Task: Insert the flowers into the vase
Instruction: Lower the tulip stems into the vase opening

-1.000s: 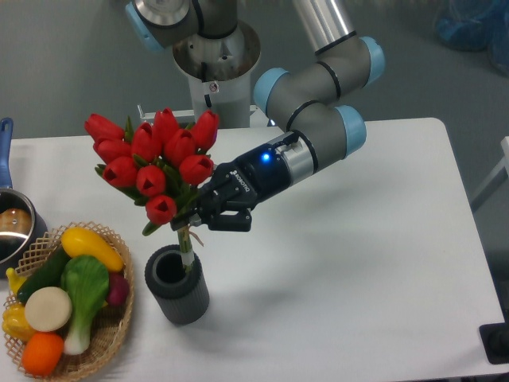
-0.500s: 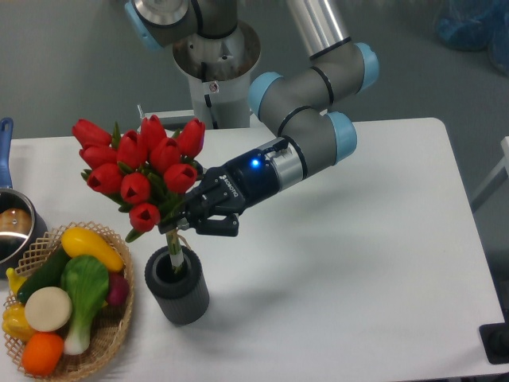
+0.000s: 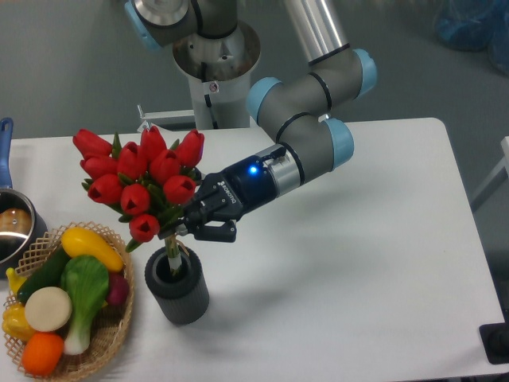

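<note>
Red tulip flowers w/ green leaves are held upright, stem ends dipped into mouth of dark grey ribbed vase, upright on tabletop.

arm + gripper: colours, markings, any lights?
Arm: grey cylindrical links, light blue joint caps, bare silver tube for the upper link. Silver band at the wrist with a lit blue light. Gripper: black, two fingers, small white lettering on its body, too small to read.

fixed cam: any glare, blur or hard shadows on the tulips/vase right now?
Fixed camera: soft, even lighting; the dark grey ribbed vase casts a faint shadow to its right. The bunch of red tulips is sharp, no motion blur. The black two-finger gripper shows a small blue LED glow. Mild glare on the steel pot.
</note>
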`<act>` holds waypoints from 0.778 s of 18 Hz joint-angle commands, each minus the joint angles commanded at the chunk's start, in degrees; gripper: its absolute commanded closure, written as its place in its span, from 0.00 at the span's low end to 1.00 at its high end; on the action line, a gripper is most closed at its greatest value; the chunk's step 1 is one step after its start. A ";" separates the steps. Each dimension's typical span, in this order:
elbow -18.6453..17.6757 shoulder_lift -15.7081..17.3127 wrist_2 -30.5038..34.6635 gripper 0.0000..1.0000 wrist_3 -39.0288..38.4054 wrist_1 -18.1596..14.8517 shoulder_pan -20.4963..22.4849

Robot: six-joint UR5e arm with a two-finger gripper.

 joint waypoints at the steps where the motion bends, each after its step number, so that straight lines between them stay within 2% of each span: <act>1: 0.00 -0.09 0.00 0.93 0.09 0.09 -0.35; 14: -1.23 -1.41 1.58 0.90 0.26 0.09 -0.62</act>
